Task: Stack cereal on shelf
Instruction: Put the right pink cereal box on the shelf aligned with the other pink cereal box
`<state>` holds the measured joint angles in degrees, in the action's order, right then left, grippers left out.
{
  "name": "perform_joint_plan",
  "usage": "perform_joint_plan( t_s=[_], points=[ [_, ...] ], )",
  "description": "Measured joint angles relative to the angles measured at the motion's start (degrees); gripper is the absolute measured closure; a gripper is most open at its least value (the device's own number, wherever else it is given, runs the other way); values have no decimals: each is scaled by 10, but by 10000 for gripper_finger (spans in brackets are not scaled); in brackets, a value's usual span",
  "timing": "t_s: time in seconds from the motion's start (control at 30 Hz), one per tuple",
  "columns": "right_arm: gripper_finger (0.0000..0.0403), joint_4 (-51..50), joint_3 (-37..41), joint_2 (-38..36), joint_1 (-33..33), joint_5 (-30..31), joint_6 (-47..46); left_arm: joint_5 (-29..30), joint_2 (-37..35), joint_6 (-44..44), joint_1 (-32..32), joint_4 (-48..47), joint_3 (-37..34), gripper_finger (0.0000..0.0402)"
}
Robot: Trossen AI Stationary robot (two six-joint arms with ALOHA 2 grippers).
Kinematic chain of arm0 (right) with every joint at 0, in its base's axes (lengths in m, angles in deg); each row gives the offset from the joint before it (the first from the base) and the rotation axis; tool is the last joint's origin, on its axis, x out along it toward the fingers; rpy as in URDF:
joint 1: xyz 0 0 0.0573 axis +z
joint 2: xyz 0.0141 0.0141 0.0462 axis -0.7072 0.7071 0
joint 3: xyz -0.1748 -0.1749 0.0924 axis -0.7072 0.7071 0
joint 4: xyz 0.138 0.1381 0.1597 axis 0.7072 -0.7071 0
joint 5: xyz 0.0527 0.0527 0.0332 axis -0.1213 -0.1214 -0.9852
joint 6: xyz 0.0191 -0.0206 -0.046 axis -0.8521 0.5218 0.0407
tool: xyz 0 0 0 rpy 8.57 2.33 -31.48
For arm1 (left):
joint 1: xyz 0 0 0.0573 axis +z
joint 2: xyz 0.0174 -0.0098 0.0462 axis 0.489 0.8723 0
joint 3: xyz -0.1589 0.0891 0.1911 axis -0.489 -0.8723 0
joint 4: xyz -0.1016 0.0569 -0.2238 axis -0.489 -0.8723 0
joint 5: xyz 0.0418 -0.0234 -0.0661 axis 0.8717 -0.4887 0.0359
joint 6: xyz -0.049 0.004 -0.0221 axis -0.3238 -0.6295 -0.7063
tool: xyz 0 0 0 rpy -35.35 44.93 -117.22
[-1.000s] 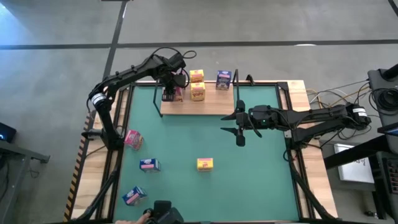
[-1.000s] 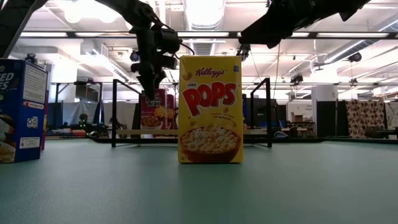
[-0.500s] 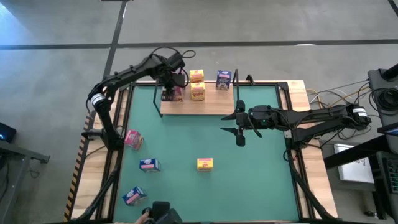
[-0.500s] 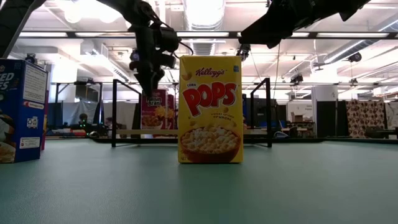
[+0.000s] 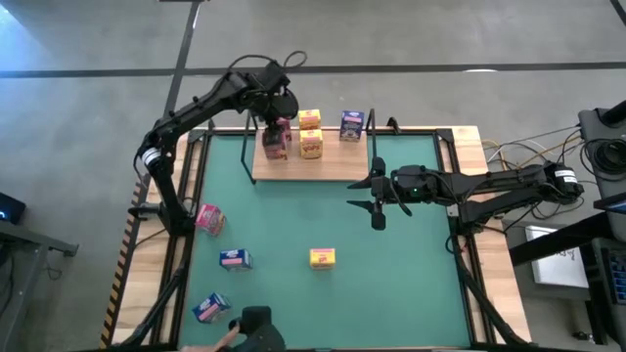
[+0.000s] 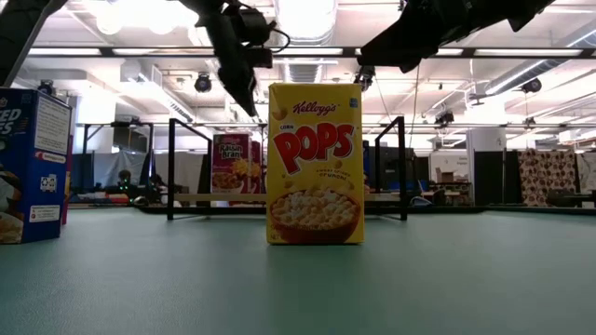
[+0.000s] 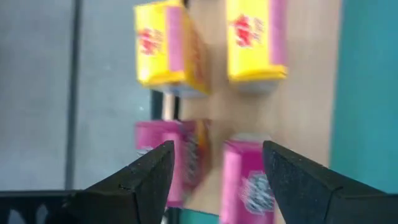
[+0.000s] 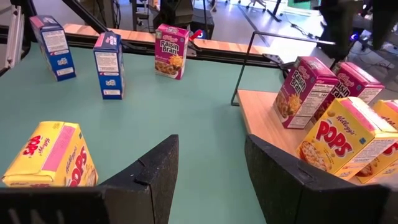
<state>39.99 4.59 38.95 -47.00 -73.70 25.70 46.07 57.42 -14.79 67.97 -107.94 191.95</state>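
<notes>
- The left gripper (image 5: 277,110) hangs above the left end of the shelf (image 5: 337,168), fingers spread apart with nothing between them; its wrist camera looks down between the two dark fingers (image 7: 134,180) at the boxes below.
- The shelf is a light-wood board at the far edge of the green mat (image 5: 391,284), with a black wire bracket (image 6: 170,167) upright at each end.
- Two pink cereal boxes (image 5: 275,140) stand one behind the other at the shelf's left end, directly under the left gripper and not touching it.
- Just beside them are two yellow cereal boxes (image 5: 311,145), one behind the other.
- A blue cereal box (image 5: 352,125) stands at the back of the shelf, nearer the right end.
- On the mat, well apart from the shelf, a yellow box (image 5: 323,257) stands near the middle, a blue box (image 5: 235,258) to its left, another blue box (image 5: 210,307) nearer the front corner, and a pink box (image 5: 209,218) by the left edge.
- The right gripper (image 5: 378,198) waits over the mat just in front of the shelf's right end, fingers parted and empty.
</notes>
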Motion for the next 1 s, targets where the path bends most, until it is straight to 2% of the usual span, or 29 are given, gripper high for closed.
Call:
perform_joint_plan(
  t_s=[0.3,0.57,0.77,1.0],
  points=[
    [229,-9,0,0,0,0,-1,11,0,6,37,122,-55,239],
    [229,-9,0,0,0,0,2,9,0,-10,40,164,-94,292],
    [229,-9,0,0,0,0,2,9,0,-10,40,168,-114,309],
    [229,-9,0,0,0,0,2,19,0,-2,40,150,-115,311]
  ],
)
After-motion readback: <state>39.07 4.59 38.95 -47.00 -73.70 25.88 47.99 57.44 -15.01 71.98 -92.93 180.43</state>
